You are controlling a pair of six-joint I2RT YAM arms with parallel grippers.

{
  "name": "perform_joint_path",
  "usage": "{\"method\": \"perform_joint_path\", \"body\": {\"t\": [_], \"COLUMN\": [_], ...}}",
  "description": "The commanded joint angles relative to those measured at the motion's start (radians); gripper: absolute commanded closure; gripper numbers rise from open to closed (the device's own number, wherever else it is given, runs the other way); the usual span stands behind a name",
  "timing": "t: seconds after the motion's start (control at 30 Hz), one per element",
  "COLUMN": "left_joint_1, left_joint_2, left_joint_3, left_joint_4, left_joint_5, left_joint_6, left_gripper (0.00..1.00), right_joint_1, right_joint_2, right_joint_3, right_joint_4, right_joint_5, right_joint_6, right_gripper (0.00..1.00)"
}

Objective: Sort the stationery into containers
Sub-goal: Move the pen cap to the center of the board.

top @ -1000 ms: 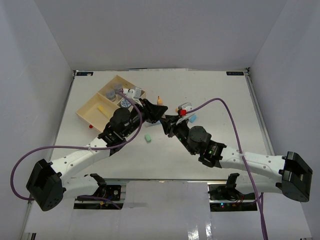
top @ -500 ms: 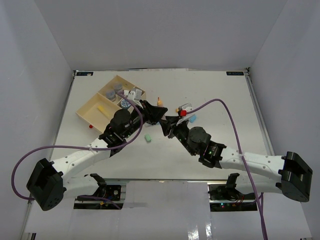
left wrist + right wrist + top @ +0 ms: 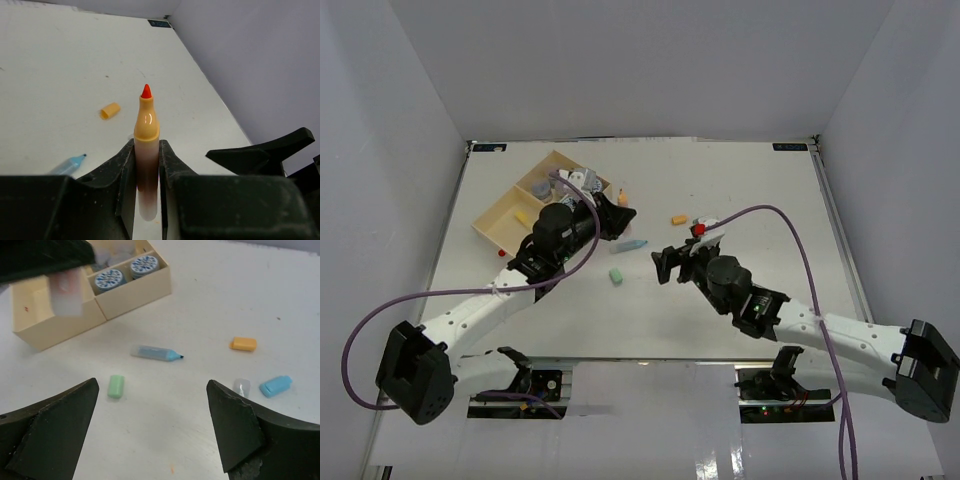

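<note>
My left gripper (image 3: 146, 150) is shut on an uncapped orange marker (image 3: 146, 125), red tip pointing away, held above the table just right of the pale-wood tray (image 3: 492, 222). From above, that gripper (image 3: 607, 217) and the marker (image 3: 622, 198) sit by the tray's right corner. My right gripper (image 3: 152, 383) is open with nothing between its fingers, over the table's middle (image 3: 668, 264). Below it lie a blue marker (image 3: 152, 352), a green cap (image 3: 116, 386), an orange cap (image 3: 243, 343), a blue cap (image 3: 275, 385) and the clear end of a marker. Two blue-and-white rolls (image 3: 109, 278) sit in a small tray compartment.
The tray's long section holds a yellow stick (image 3: 523, 217); grey rolls (image 3: 540, 187) fill another small section. A small red piece (image 3: 501, 252) lies by the tray's near edge. White walls close in the table on three sides.
My right gripper has opened and drawn back to the right and toward the near edge. The left gripper moved left toward the tray with the orange marker. The orange cap now lies on the table.
</note>
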Motion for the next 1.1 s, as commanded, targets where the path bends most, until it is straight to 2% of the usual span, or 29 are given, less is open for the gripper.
{"method": "perform_joint_path", "body": {"t": [0.0,0.1,0.17,0.27,0.4,0.5,0.6,0.67,0.83,1.07], "left_joint_1": [0.114,0.206,0.243,0.291,0.323,0.328,0.328,0.328,0.329,0.328], "left_joint_2": [0.011,0.035,0.054,0.063,0.043,0.019,0.015,0.012,0.012,0.000], "left_joint_3": [0.098,0.186,0.242,0.268,0.205,0.135,0.130,0.131,0.128,0.125], "left_joint_4": [-0.140,-0.282,-0.387,-0.470,-0.475,-0.449,-0.450,-0.443,-0.453,-0.452], "left_joint_5": [0.135,0.222,0.249,0.291,0.385,0.434,0.453,0.450,0.414,0.410], "left_joint_6": [0.057,0.129,0.202,0.275,0.327,0.373,0.393,0.395,0.398,0.401], "left_gripper": [1.00,1.00,1.00,1.00,1.00,1.00,1.00,1.00,0.99,0.98], "right_joint_1": [-0.149,-0.282,-0.393,-0.441,-0.507,-0.542,-0.550,-0.550,-0.554,-0.562], "right_joint_2": [-0.011,0.034,0.144,0.280,0.523,0.676,0.804,0.873,0.953,1.016], "right_joint_3": [0.036,0.114,0.201,0.323,0.505,0.600,0.747,0.789,0.877,0.898], "right_joint_4": [-0.139,-0.276,-0.349,-0.475,-0.500,-0.533,-0.567,-0.572,-0.593,-0.604], "right_joint_5": [-0.042,-0.172,-0.238,-0.258,-0.274,-0.321,-0.311,-0.315,-0.310,-0.338], "right_joint_6": [0.057,0.116,0.097,0.074,0.037,0.016,-0.028,-0.051,-0.081,-0.075], "right_gripper": [0.05,0.07,0.08,0.08,0.08,0.09,0.09,0.10,0.13,0.16]}}
